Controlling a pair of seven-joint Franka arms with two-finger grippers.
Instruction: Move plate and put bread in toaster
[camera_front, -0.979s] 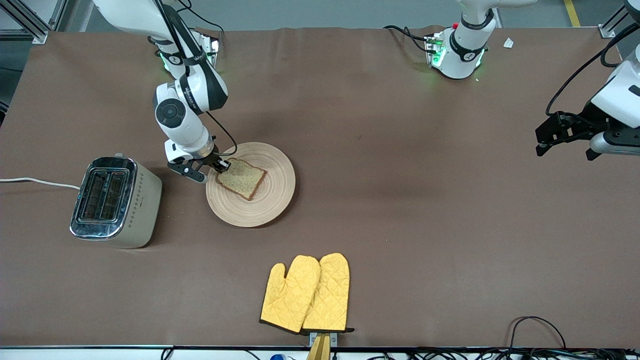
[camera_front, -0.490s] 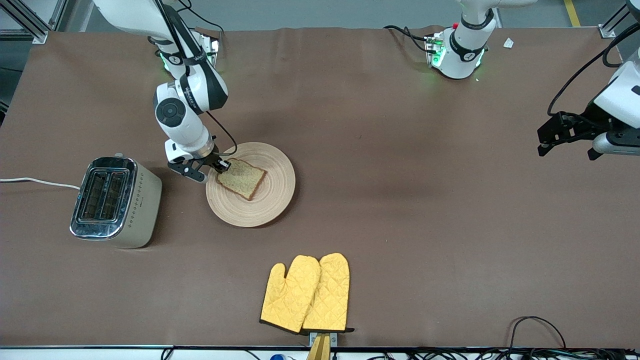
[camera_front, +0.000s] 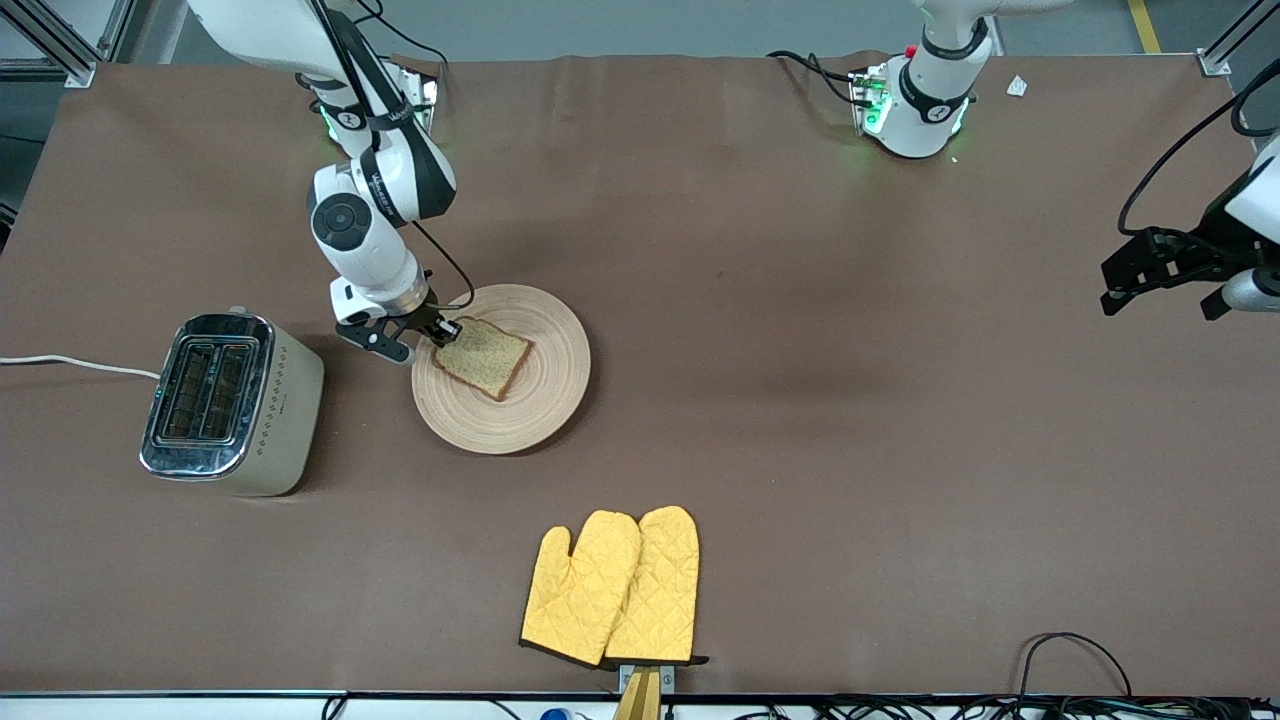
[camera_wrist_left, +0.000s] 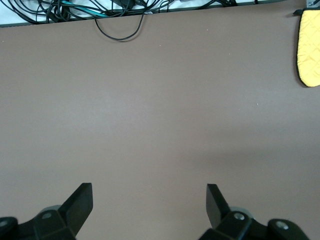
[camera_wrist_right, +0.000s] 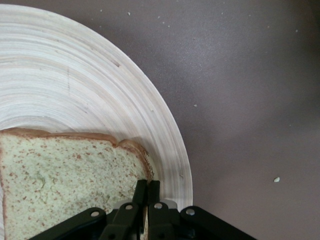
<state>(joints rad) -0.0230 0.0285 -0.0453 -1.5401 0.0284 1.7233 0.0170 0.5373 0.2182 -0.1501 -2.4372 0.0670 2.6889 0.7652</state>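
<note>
Between the right gripper's (camera_front: 447, 331) closed fingers (camera_wrist_right: 141, 191), the bread (camera_front: 483, 356) is getting pinched at one crust corner; the two tips are sitting nearly together with the slice's edge squeezed between them. My read: a corner grip, because the slice is lying flat and the fingers need an edge to bite.

The rest of the slice is lying flat on the plate (camera_front: 540, 400), spreading away from the fingertips toward the plate's middle, so it is gripped but not lifted yet. The fingers are working right at the plate's rim, on the edge toward the right arm's end of the table. That keeps the wrist clear of the wood.

The toaster (camera_front: 225, 400) is standing just past the rim from the fingers, further toward the right arm's end, slots (camera_front: 205, 390) facing up. The plate is sitting close beside it, probably so the carry stays short. A thin corner pinch may let the slice droop or tear on the lift, so it may need a slow raise.

Yellow oven mitts (camera_front: 612, 588) are lying well apart from the fingers, nearer the front camera, out of the path.

The left gripper (camera_front: 1160, 272) is waiting over bare table at the left arm's end, its fingers (camera_wrist_left: 80, 202) spread wide and holding nothing.
</note>
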